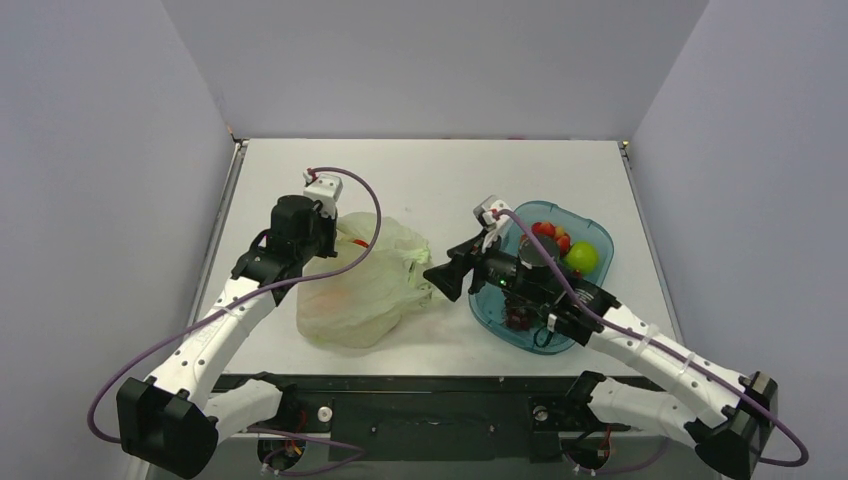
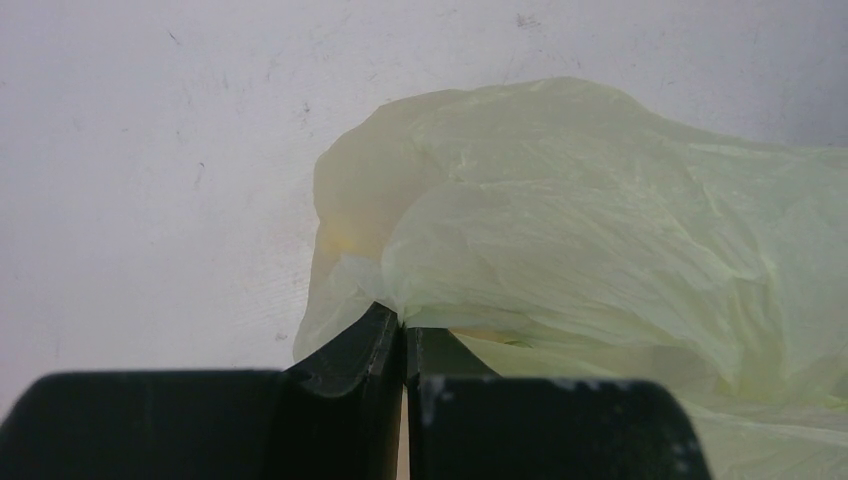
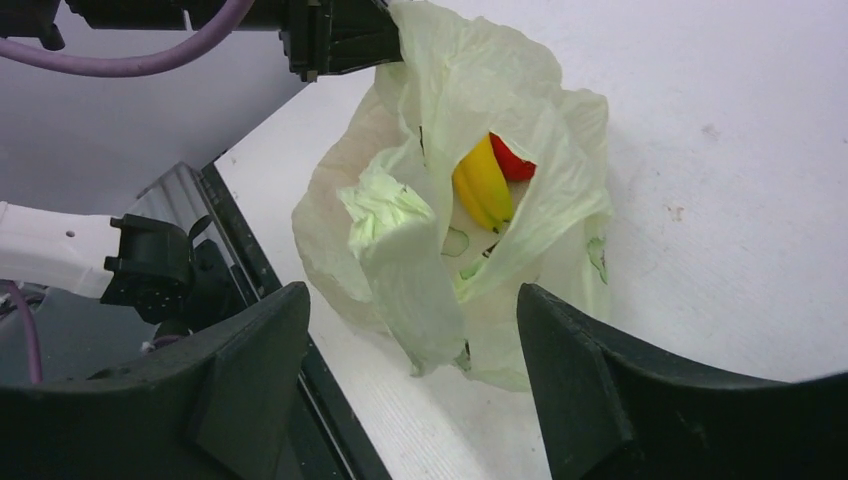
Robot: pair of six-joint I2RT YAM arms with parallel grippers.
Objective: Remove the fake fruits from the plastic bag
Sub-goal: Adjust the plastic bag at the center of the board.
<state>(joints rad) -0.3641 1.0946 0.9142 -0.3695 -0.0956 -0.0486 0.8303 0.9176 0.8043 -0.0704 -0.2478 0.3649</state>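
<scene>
A robotics lab's test cell — a white table (image 1: 430, 175) boxed by plain grey walls (image 1: 420, 70) at 9, 12 and 3 o'clock, left arm (image 1: 215, 335) and right arm (image 1: 650, 347) bolted at 6 o'clock.

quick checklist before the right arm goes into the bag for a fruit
1. Hold: left gripper shut on the plastic bag edge: ok.
2. Jaws: right gripper open: ok.
3. Aim: bag mouth faces the right gripper: ok.
4. Targets: banana and red fruit visible inside: ok.
5. Approach: loose fold out of the way: cannot tell.
</scene>
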